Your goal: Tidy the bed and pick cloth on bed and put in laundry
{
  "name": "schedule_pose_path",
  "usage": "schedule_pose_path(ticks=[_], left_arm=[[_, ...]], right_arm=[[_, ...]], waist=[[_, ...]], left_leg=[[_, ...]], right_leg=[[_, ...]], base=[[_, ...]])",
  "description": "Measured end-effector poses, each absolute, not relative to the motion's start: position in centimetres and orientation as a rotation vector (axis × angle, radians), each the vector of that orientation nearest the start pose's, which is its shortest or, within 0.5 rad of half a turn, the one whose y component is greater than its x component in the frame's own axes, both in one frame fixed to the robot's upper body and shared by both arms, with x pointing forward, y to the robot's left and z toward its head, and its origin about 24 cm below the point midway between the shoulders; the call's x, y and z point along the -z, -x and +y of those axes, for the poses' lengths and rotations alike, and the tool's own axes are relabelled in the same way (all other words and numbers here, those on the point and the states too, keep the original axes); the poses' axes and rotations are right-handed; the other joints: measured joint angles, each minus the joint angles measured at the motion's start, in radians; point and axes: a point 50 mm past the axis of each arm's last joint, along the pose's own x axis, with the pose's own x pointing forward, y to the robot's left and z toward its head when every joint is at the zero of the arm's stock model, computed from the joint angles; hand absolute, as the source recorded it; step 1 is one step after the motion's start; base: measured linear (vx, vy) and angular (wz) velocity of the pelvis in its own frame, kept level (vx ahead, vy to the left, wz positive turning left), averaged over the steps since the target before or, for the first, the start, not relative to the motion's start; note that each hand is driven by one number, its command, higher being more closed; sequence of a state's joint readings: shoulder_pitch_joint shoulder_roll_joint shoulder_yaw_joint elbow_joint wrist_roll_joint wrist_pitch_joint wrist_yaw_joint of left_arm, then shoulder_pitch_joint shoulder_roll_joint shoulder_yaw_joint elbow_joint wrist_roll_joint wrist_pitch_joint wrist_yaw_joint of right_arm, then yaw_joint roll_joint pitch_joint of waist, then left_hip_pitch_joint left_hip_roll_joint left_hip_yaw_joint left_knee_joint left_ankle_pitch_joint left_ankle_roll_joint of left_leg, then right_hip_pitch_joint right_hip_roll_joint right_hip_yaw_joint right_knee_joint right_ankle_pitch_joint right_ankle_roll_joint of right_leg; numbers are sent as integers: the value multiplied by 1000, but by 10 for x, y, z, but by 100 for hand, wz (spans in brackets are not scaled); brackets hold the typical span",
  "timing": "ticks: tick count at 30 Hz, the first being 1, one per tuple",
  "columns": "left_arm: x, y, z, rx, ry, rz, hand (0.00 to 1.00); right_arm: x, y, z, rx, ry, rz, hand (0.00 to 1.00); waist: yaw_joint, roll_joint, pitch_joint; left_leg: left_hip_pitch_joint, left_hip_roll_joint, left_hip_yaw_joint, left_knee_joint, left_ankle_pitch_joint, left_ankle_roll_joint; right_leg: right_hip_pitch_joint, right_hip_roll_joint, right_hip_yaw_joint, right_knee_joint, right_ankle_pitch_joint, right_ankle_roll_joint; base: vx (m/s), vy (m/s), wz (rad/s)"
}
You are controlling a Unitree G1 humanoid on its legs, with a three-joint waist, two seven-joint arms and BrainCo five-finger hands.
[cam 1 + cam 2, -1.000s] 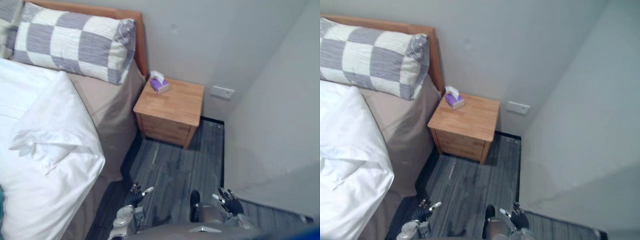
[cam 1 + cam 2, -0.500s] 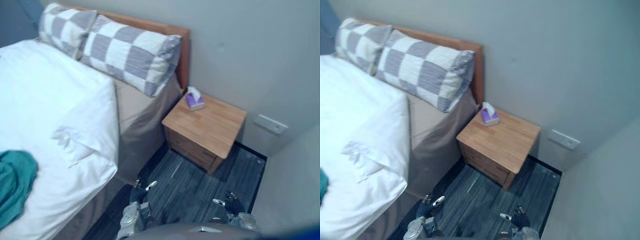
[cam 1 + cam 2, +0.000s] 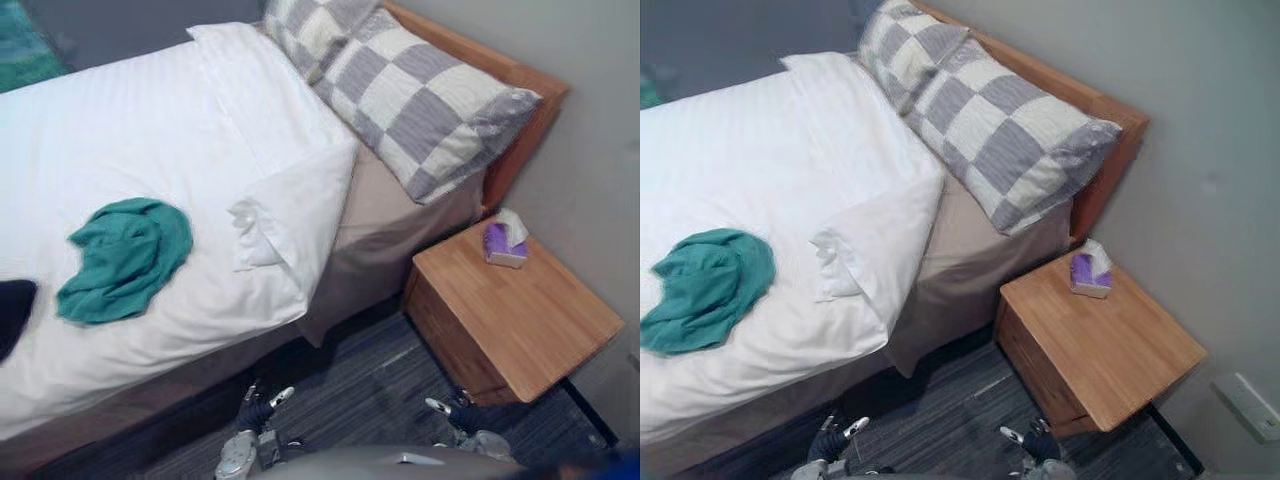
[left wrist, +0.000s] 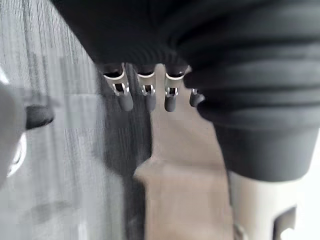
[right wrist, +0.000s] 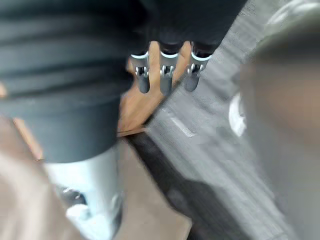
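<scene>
Left hand [image 3: 258, 410] and right hand [image 3: 455, 412] hang slack, empty, over floor [image 3: 360, 385] between bed [image 3: 385, 245] and nightstand [image 3: 520, 310].

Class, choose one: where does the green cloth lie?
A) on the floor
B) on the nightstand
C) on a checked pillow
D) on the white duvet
D: the green cloth lies crumpled on top of the duvet.

A crumpled teal cloth [image 3: 125, 258] lies on the white-covered bed [image 3: 150, 130], up and well apart from the left hand's fingers [image 3: 283, 395].
</scene>
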State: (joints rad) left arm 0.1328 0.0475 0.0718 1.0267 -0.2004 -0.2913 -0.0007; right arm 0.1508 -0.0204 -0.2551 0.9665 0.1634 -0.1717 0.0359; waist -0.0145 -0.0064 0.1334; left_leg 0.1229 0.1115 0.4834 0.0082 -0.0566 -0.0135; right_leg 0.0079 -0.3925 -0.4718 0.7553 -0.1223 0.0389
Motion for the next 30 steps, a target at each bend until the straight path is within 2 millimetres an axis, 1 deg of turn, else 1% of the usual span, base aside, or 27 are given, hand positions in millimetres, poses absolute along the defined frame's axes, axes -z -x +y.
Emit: schedule_pose_path(ticks=[1,2,3,4,5,6,7,8,9,10,12,13,15,16,17,18,19,20,21,22,23,24,25,26,28,29,30], left_arm=[[150,-103,193,-257,117,850,0],[150,-105,198,-284,120,844,0],[149,-106,197,-291,128,838,0],[149,-106,198,-294,129,839,0],[149,-106,197,-287,120,841,0],[149,-106,199,-283,107,842,0],[150,-105,195,-278,115,851,0],[151,-106,192,-271,117,853,0],[151,-108,187,-258,123,854,0],[151,-105,188,-207,100,864,0],[152,-104,187,-205,103,866,0],[151,-107,187,-204,106,860,0],[153,-102,187,-211,116,879,0],[153,-102,187,-206,117,883,0],[154,-95,193,-220,111,901,0],[154,-94,193,-222,115,904,0],[155,-89,191,-224,123,915,0],[156,-87,191,-223,123,919,0],[155,-86,192,-223,122,916,0],[153,-84,193,-225,122,903,0],[151,-81,197,-228,116,885,0],[150,-76,202,-229,103,879,0],[149,-76,204,-230,98,872,0],[148,-75,207,-233,87,869,0],[147,-71,210,-234,75,873,0],[147,-71,211,-233,72,873,0],[147,-72,212,-224,62,874,0]], right_arm=[[154,-89,-199,365,-238,915,0],[154,-93,-193,344,-244,907,0],[153,-98,-184,317,-253,892,0],[153,-100,-184,317,-258,884,0],[153,-101,-183,308,-255,881,0],[153,-99,-179,295,-256,886,0],[155,-97,-179,289,-257,898,0],[155,-97,-181,291,-255,897,0],[153,-99,-186,292,-244,887,0],[157,-97,-176,261,-264,929,0],[156,-98,-176,260,-264,927,0],[157,-96,-180,272,-260,932,0],[155,-89,-191,564,-412,867,0],[155,-86,-193,631,-432,851,0],[149,-85,-207,745,-468,792,0],[143,-86,-219,794,-482,735,0],[118,-98,-254,879,-386,592,0],[78,-113,-291,921,-191,418,0],[58,-120,-306,924,-111,331,0],[25,-131,-323,916,-3,195,0],[-18,-146,-332,872,116,17,0],[-53,-160,-327,802,203,-126,0],[-68,-166,-322,765,243,-186,0],[-87,-179,-305,673,300,-269,0],[-98,-200,-273,509,340,-313,0],[-98,-205,-266,466,347,-311,0],[-97,-216,-251,385,364,-301,0]], waist=[[-1,-16,-3],[9,-29,6],[16,-33,8],[15,-33,8],[14,-37,8],[14,-47,3],[18,-36,-12],[21,-31,-20],[22,-11,-7],[25,-27,-33],[18,-22,-37],[5,-19,-39],[23,-13,-43],[23,-13,-45],[18,-17,-49],[13,-19,-48],[-4,-8,-51],[-9,-1,-54],[-10,0,-55],[-10,-1,-56],[-10,-10,-61],[-11,-18,-71],[-10,-22,-74],[-10,-26,-83],[-7,-35,-90],[-5,-35,-91],[-3,-36,-94]], left_leg=[[-1,-8,-38,1,-4,2],[-11,-8,-83,-5,3,7],[-16,-7,-113,-20,14,7],[-12,-8,-124,-32,22,4],[-2,-16,-146,-54,31,-2],[5,-34,-159,-73,38,-8],[5,-39,-166,-99,48,-17],[1,-38,-167,-113,56,-21],[-4,-29,-165,-112,68,-34],[33,-4,-122,-112,100,-81],[34,-2,-111,-112,100,-81],[33,19,-79,-113,92,-76],[36,37,-20,-113,88,-75],[36,40,-11,-113,87,-76],[32,46,1,-113,81,-85],[29,50,4,-113,78,-82],[26,50,6,-113,76,-80],[26,45,7,-113,75,-78],[26,43,7,-113,75,-77],[27,42,6,-113,74,-76],[25,45,5,-113,75,-76],[18,47,2,-113,75,-76],[16,48,0,-113,75,-76],[14,50,-2,-113,76,-77],[7,48,-12,-113,83,-75],[3,46,-21,-113,84,-74],[-2,40,-30,-113,85,-72]], right_leg=[[-28,18,78,29,-52,44],[-65,58,108,-19,-100,38],[-95,105,135,-97,-105,28],[-106,131,155,-149,-100,25],[-106,188,206,-289,-45,22],[-105,211,246,-374,-7,-8],[-81,226,291,-432,-31,-15],[-76,239,305,-467,-36,-15],[-63,254,304,-510,-23,-13],[65,290,256,-626,-11,-22],[69,293,257,-634,-7,-23],[69,314,267,-657,5,-30],[59,337,318,-684,26,-30],[55,340,323,-687,30,-30],[42,345,334,-686,34,-30],[35,346,340,-685,35,-28],[35,346,349,-688,36,-26],[35,341,349,-692,39,-21],[35,339,349,-694,39,-21],[37,338,348,-694,38,-21],[35,339,348,-696,39,-20],[33,342,346,-701,42,-16],[32,343,344,-703,42,-16],[32,345,344,-703,42,-16],[30,345,344,-703,43,-19],[27,344,342,-703,44,-20],[27,338,331,-701,47,-24]], base=[[41,-30,148],[21,-21,151],[22,3,116],[36,9,95],[58,-32,71],[109,-72,56],[121,-67,22],[171,-74,-1],[443,-190,45],[383,-183,46],[72,-81,22],[-202,-11,-28],[-171,-9,-59],[-90,-16,-55],[-79,-31,-31],[-63,-25,-27],[-29,1,-13],[-3,16,-6],[0,0,0],[2,17,5],[28,-8,7],[43,-25,6],[50,-32,6],[52,-24,3],[81,-22,5],[101,2,16],[80,21,20]])
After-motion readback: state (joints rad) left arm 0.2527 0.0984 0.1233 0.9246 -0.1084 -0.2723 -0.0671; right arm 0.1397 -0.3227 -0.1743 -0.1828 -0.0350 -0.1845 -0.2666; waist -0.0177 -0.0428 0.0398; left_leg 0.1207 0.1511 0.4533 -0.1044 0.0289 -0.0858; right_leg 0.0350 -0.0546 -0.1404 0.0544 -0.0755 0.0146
